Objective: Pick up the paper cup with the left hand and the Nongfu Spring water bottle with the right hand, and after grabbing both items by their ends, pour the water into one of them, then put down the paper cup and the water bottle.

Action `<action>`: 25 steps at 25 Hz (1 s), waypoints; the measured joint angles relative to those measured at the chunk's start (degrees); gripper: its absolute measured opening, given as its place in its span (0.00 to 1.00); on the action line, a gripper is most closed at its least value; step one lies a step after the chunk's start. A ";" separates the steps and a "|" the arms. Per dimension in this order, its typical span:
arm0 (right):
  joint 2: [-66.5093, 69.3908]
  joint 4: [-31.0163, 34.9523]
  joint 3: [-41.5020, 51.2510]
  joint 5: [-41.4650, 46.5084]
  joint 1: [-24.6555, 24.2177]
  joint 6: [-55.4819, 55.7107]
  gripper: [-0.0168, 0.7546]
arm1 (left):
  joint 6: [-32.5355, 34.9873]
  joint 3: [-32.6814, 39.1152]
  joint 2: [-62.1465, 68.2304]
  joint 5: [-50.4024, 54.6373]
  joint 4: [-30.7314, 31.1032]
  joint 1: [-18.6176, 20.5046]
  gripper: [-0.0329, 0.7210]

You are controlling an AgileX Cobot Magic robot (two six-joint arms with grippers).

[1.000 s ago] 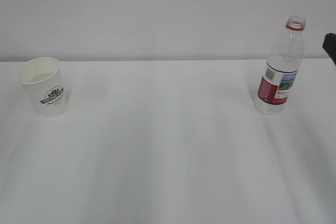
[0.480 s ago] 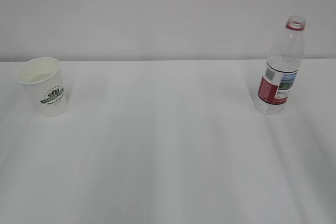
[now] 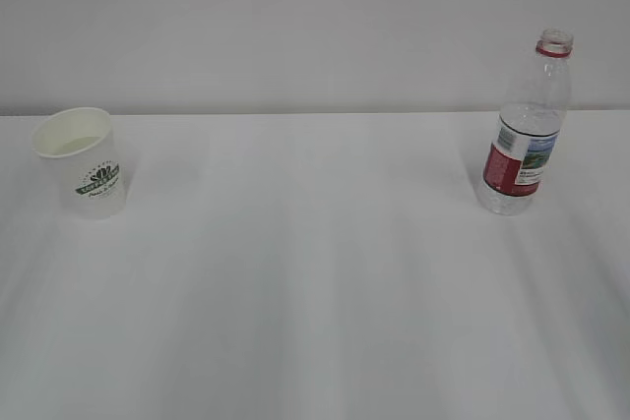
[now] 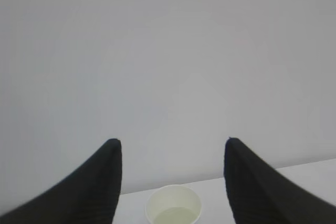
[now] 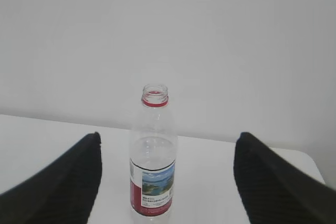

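White logo cup (image 3: 83, 162) stands far left, capless bottle (image 3: 526, 135) far right; each sits beyond its spread, empty gripper (image 4: 172, 145) (image 5: 167, 137).

Left claw (image 4: 172, 148) spread wide, empty; paper cup (image 4: 174, 210) below between fingers (rim up).

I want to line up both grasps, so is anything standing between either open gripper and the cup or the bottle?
Nothing visible. The left gripper looks straight at the paper cup; the right gripper frames the water bottle. Only bare table lies between the two.
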 joint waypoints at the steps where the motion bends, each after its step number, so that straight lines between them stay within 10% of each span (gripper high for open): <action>1: -0.94 0.00 0.11 0.89 0.00 0.00 0.79 | 0.00 0.00 -0.25 0.00 0.00 0.00 0.64; 25: -19.68 -0.34 0.11 21.79 0.00 0.00 0.79 | 0.00 -6.40 -11.23 22.23 1.37 0.00 0.64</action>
